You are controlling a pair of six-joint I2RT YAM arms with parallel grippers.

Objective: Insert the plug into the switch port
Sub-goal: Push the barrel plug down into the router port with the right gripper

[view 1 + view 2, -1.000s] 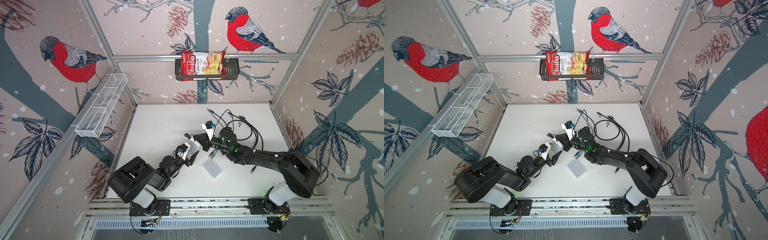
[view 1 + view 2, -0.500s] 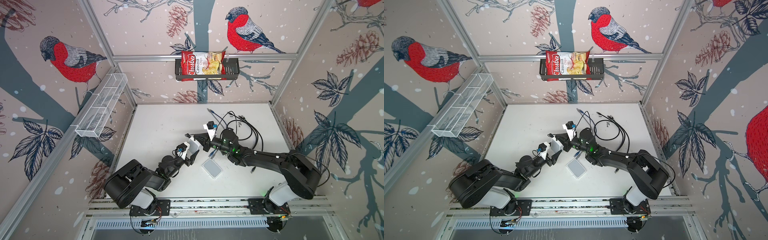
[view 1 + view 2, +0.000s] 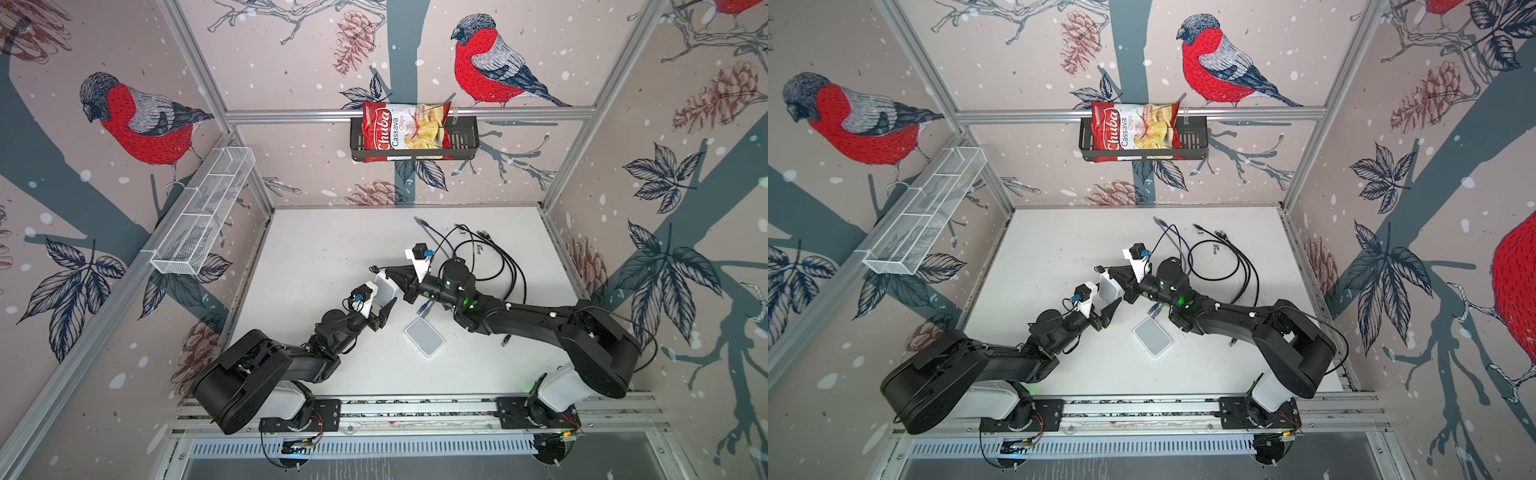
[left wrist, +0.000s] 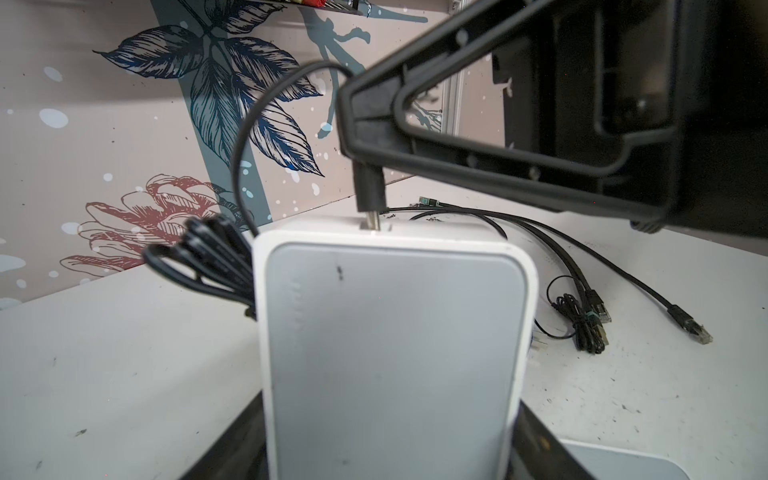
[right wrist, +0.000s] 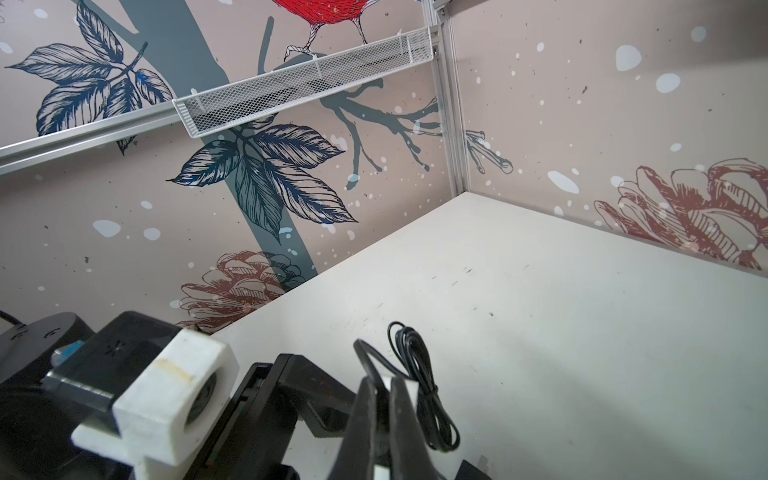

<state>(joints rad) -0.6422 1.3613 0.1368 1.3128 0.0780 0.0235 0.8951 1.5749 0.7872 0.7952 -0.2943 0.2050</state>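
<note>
Change from a second ago: almost none; same spots for the switch [image 3: 384,289], the plug [image 4: 370,189], the left gripper [image 3: 384,297] and the right gripper [image 3: 389,272]; only the big back part of the left arm [image 3: 249,374] a little lower in a top view.
Switch look: small flat white box with round corners, pale grey face with a tiny dark mark, white rim.
Switch place: up off the table [image 3: 311,249], near the spare white box [image 3: 424,336] lying flat there, on its left-arm side and a bit farther back.
Switch way: long side runs from the left gripper toward the right gripper; short edge with the port [image 4: 376,227] faces the right gripper.
Plug look: short black body with a thin shiny metal tip; thin black cord [image 4: 237,166] loops off the other end to a tied bundle [image 4: 208,257] just beside the switch.
Plug way: long side runs straight out from that short edge, in line with the switch's long side; metal tip toward the switch, cord end away.
Plug place: tip right at the port, a bit of bare metal showing; near the spare white box, same side as the switch.
Left gripper: fingers wide apart, clamped on the switch's two long sides.
Right gripper: fingers squeezed together on the plug's black body.
Other things: loose black cables [image 3: 498,257] on the table, past the spare white box toward the back wall.
</note>
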